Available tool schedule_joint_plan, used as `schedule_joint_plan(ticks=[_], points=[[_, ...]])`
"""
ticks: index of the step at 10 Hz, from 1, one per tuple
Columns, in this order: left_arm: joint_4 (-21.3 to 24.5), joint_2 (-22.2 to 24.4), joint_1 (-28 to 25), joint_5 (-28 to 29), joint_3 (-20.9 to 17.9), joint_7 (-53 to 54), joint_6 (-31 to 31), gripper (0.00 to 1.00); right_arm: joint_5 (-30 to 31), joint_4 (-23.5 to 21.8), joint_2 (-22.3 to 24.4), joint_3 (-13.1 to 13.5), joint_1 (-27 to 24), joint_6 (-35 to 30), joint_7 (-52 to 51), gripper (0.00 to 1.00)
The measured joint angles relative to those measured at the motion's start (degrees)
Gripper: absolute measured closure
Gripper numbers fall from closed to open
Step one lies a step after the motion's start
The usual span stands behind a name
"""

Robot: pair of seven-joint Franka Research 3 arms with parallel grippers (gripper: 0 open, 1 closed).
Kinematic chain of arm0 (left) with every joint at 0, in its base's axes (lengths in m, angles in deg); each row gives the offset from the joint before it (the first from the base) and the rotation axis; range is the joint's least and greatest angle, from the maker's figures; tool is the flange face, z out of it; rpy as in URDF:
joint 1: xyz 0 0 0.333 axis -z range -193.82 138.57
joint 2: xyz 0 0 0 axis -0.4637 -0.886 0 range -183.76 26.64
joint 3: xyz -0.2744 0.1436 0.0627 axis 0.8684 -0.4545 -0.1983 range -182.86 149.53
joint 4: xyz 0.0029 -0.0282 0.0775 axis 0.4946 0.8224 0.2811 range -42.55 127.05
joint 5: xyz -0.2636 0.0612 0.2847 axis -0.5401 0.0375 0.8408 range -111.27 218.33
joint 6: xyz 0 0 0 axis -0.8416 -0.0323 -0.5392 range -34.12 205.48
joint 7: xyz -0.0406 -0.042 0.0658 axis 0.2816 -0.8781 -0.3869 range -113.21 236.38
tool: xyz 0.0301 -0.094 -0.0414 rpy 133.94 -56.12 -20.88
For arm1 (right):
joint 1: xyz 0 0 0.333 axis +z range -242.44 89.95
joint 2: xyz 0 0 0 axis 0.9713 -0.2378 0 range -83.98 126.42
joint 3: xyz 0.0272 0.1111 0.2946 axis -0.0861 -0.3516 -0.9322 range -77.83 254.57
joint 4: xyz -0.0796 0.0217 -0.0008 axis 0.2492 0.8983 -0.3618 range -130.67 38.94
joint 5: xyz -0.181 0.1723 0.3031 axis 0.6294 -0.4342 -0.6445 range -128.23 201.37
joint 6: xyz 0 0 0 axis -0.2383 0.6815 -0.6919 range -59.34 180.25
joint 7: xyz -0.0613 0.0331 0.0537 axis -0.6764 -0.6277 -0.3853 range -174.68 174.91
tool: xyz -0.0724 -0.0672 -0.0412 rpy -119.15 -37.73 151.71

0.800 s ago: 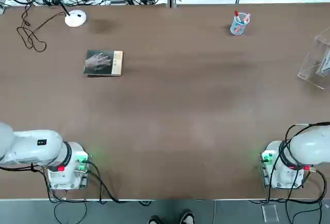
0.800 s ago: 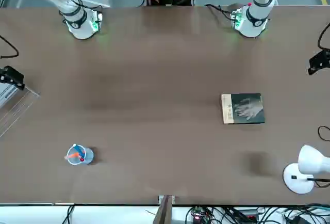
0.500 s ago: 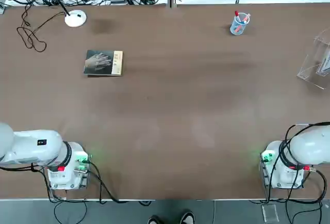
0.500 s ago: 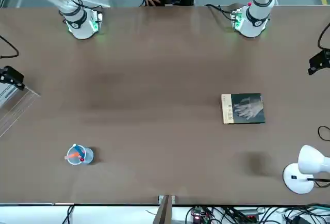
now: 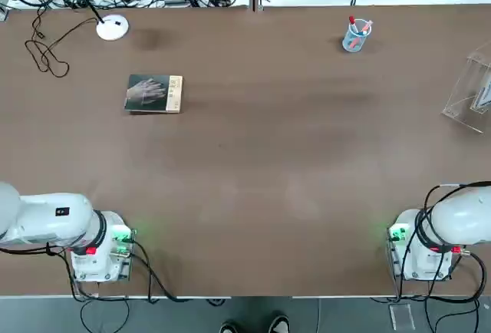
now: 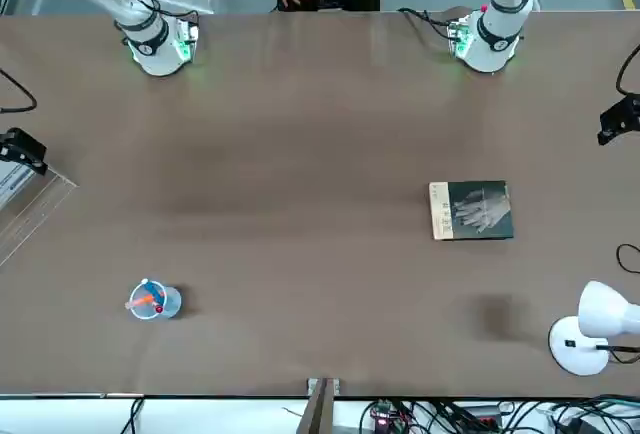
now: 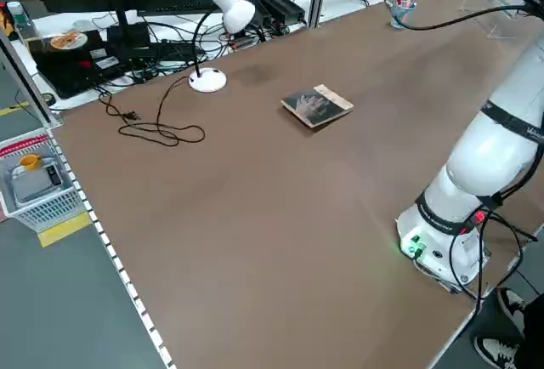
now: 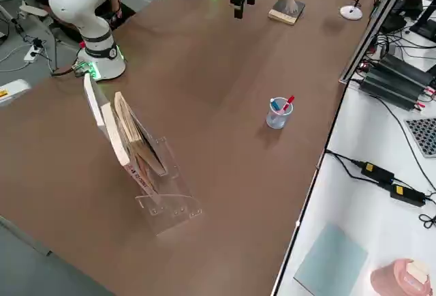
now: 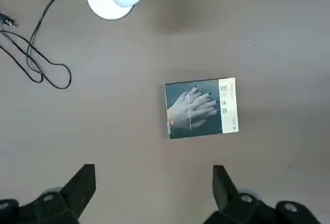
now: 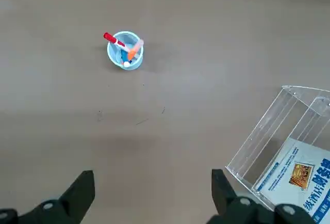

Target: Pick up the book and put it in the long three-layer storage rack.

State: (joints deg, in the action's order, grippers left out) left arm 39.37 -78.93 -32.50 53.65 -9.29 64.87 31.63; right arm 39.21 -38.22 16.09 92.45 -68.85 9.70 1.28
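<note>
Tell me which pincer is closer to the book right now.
The left. The left pincer hangs open above the table with the book just beyond its fingertips. The right pincer is open over the far side, between the pen cup and the clear rack.

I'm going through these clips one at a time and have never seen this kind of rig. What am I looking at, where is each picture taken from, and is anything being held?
Two robot arms stand at one long edge of a brown table. Pictures come from overhead, across the table, both sides and each wrist. The book lies flat on the robot's left side, near a white desk lamp. The clear storage rack, already holding some printed items, stands at the far right, with a cup of pens nearby. The left gripper hangs open above the book; the right gripper is open too. Nothing is held.
</note>
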Motion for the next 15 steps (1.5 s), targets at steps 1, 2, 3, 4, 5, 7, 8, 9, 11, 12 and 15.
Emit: schedule_joint_plan(ticks=[1, 2, 3, 4, 5, 7, 8, 9, 11, 12, 15], points=[[0.2, -0.3, 0.0, 0.0, 0.0, 0.0, -0.1, 0.0, 0.0, 0.0, 0.0, 0.0, 0.0, 0.0, 0.0, 0.0], [0.4, -0.9, -0.1, -0.5, 0.0, 0.1, 0.1, 0.0, 0.0, 0.0, 0.0, 0.0, 0.0, 0.0, 0.0, 0.0], [0.8, -1.6, -0.2, -1.4, 0.0, 0.4, 0.8, 0.0, 0.0, 0.0, 0.0, 0.0, 0.0, 0.0, 0.0, 0.0], [1.6, -2.2, -0.5, -2.4, 0.0, 1.2, 1.9, 0.0, 0.0, 0.0, 0.0, 0.0, 0.0, 0.0, 0.0, 0.0], [3.0, -2.8, -1.0, -3.4, 0.0, 2.2, 3.6, 0.0, 0.0, 0.0, 0.0, 0.0, 0.0, 0.0, 0.0, 0.0], [6.5, -3.8, -2.2, -5.6, -0.1, 5.3, 8.0, 0.0, 0.0, 0.0, 0.0, 0.0, 0.0, -0.1, 0.0, 0.0], [8.6, -4.4, -2.9, -7.2, -0.1, 7.1, 10.4, 0.0, 0.0, 0.0, 0.0, 0.0, 0.0, -0.1, 0.0, 0.0], [10.8, -5.1, -3.5, -9.0, -0.1, 8.7, 13.1, 0.0, 0.1, 0.0, 0.0, 0.0, 0.0, -0.1, 0.0, 0.0], [15.3, -6.8, -4.7, -11.7, -0.1, 11.9, 19.2, 0.0, 0.1, 0.0, 0.0, 0.0, 0.0, -0.1, 0.0, 0.0], [17.2, -7.8, -5.5, -13.3, -0.2, 14.0, 22.0, 0.0, 0.1, 0.0, 0.0, 0.0, 0.0, -0.1, 0.0, 0.0], [21.9, -11.1, -7.8, -17.3, -0.2, 20.1, 29.0, 0.0, 0.1, 0.0, 0.0, 0.1, 0.0, -0.1, 0.0, 0.0]])
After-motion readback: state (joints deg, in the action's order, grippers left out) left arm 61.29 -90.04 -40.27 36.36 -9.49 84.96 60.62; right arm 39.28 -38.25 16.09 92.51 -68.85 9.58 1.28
